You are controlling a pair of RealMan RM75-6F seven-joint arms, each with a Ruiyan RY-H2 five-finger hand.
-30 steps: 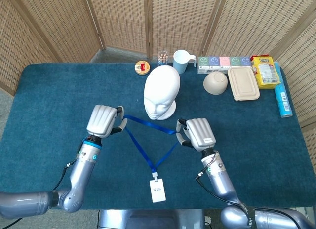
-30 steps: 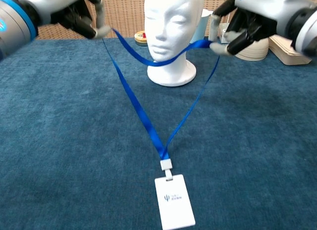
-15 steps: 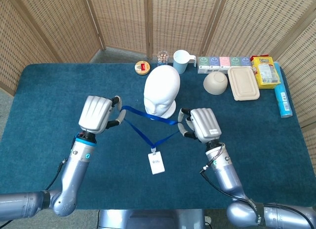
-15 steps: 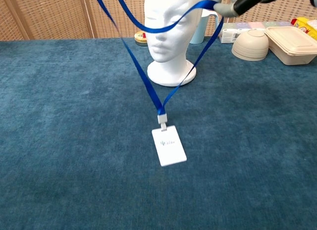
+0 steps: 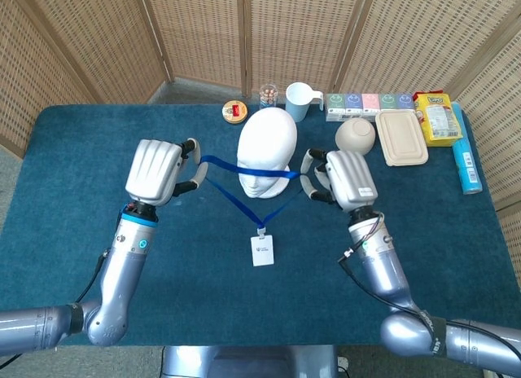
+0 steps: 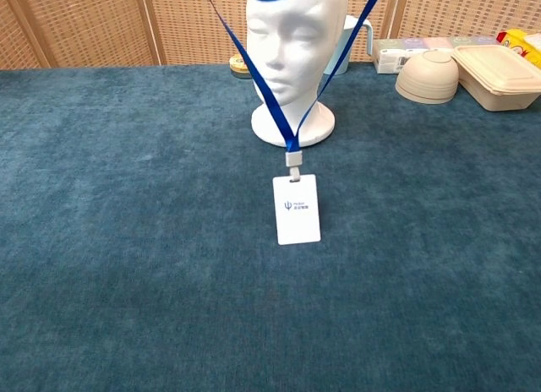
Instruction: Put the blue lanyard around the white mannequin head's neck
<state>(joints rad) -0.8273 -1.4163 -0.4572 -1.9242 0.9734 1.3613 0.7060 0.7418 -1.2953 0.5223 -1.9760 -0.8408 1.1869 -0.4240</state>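
Centrally, blue lanyard (image 5: 244, 171) stretched across face of white mannequin head (image 5: 265, 153), badge (image 5: 262, 251) hanging below. Pinched at left by left hand (image 5: 159, 171), at right by right hand (image 5: 346, 179), both raised mid-frame.

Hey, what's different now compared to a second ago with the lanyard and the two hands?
Both hands, left hand and right hand, still gripping the blue lanyard, have risen. The loop now spans across the face instead of hanging in front of the base, and the badge has slid closer to the head. The head, cup and bowl stayed put.
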